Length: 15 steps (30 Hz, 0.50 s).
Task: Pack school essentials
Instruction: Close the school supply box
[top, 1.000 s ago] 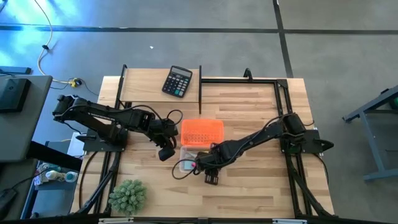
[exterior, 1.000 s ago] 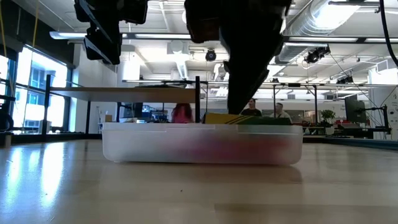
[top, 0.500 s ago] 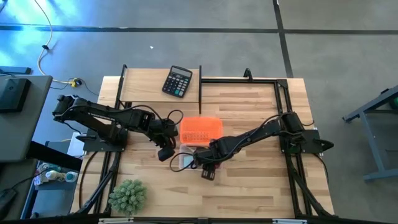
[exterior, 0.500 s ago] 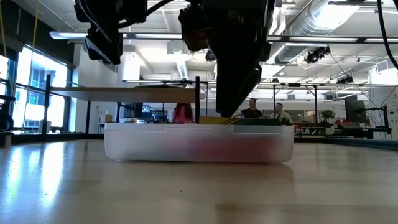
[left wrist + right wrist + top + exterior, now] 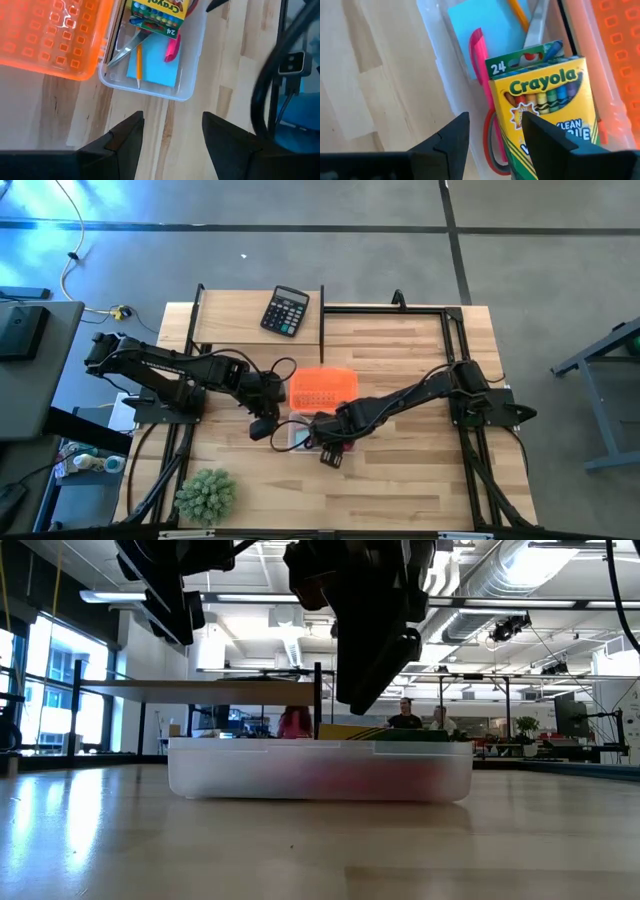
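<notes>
Table (image 5: 400, 350): carrying the packing area; black calculator (image 5: 285, 311) sitting at the far edge, well apart.
Orange lid (image 5: 50, 35): lying beside the box, probably so the box is staying open for loading.
Clear box (image 5: 192, 60): sitting mid-table, holding the school essentials.
Crayon box (image 5: 547, 110): resting inside on the red-handled scissors (image 5: 492, 145).
Blue note pad (image 5: 155, 62): lying flat under a pencil (image 5: 138, 62) and the pink pen (image 5: 479, 65).
Right gripper (image 5: 492, 132): hovering over the box, fingers parted, gripping nothing.
Left gripper (image 5: 172, 132): hanging beside the box, fingers apart, empty.
</notes>
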Available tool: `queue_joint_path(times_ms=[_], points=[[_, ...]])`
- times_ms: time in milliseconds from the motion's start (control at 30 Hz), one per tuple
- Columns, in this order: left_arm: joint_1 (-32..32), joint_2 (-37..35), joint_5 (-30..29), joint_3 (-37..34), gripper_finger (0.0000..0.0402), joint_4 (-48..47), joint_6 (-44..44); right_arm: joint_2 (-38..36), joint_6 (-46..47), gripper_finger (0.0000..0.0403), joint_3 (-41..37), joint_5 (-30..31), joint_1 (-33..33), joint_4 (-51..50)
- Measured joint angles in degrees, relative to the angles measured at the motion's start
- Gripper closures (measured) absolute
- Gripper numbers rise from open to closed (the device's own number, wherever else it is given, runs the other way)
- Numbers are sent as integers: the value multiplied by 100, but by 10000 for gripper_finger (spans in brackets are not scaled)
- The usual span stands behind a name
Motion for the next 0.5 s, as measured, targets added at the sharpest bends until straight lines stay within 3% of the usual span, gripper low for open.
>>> queue_joint_path(times_ms=[200,500], points=[[-2,-2,0,1,211,-258,369,-101,209,232,0,231,0,-209],[-2,-2,-117,2,211,-452,715,-635,487,232,0,1180,-68,-881]])
